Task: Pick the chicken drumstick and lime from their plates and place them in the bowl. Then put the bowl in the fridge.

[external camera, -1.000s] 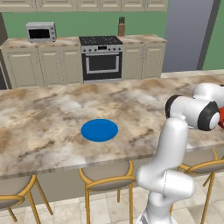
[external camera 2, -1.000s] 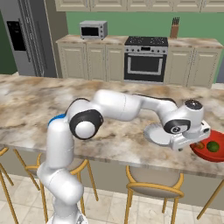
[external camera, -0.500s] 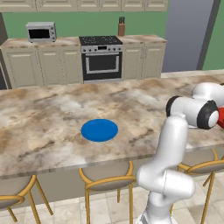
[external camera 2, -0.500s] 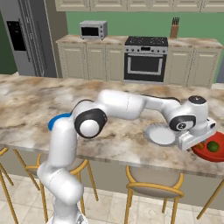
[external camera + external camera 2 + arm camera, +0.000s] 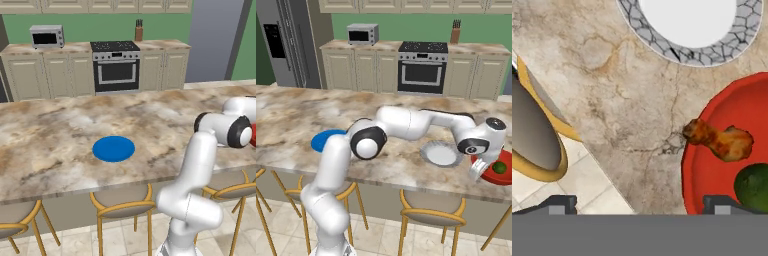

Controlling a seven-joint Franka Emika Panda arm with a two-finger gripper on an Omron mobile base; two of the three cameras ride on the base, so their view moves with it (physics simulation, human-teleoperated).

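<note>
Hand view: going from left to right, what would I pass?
Round grey stool seat with a yellow rim → bare marble counter → brown-orange chicken drumstick lying over the rim of the glossy red bowl → dark-green lime.

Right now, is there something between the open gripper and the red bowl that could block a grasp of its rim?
Nothing visible does. In the hand view the gripper hangs open over the near rim of the bowl, which holds the drumstick and lime.

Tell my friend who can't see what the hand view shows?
A red bowl at a marble counter's edge holds a drumstick, its thin end over the rim, and a lime. A white plate with a grey patterned rim lies above, a stool on the left.
</note>
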